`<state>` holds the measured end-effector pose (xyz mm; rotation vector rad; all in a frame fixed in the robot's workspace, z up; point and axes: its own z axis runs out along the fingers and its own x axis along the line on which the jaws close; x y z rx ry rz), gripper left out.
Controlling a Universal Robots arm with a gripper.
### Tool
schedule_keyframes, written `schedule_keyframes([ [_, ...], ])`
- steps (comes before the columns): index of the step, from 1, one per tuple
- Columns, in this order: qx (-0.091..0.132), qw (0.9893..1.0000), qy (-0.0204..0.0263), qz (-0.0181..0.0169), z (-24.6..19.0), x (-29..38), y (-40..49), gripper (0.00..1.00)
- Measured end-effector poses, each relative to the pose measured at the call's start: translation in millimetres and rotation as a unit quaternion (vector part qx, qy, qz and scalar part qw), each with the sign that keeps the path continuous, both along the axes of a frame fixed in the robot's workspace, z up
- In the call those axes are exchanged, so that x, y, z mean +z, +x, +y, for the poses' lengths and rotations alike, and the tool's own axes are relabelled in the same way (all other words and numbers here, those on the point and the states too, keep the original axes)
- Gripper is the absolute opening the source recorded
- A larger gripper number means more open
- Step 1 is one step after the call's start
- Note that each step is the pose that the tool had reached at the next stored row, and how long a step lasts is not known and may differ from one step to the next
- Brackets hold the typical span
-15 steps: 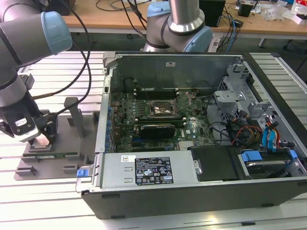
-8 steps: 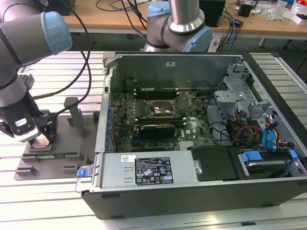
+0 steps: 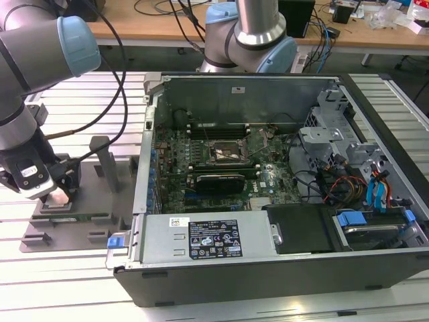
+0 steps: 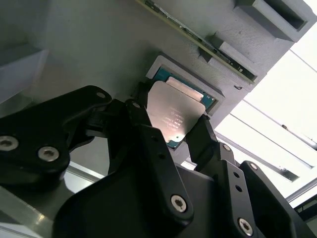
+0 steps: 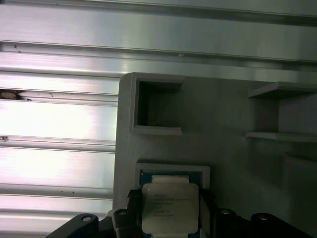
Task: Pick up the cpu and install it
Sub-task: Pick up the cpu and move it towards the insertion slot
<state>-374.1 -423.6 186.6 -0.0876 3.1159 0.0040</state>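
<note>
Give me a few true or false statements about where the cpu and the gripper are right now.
1. The computer case lies open, its motherboard exposed. True.
2. The cpu is already inside the computer case. False: the cpu is at a recess of the grey fixture, outside the case.
3. The gripper reaches into the case. False: the gripper is down at the fixture, on the exterior view's left of the case.
4. The cpu's silvery plate faces the cameras in both wrist views. True.

Strong glare whitens the table slats (image 5: 54, 124), while the grey fixture (image 5: 223, 129) lies in dim shadow
</note>
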Motion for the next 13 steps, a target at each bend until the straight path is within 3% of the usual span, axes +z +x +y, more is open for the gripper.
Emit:
schedule_keyframes([
  [2, 0.000, 1.0000, -0.0001, -0.0001, 0.0, 0.2, 0.0, 0.55],
  [13, 0.000, 1.0000, -0.0002, 0.0000, 0.0, 18.1, 0.0, 0.55],
])
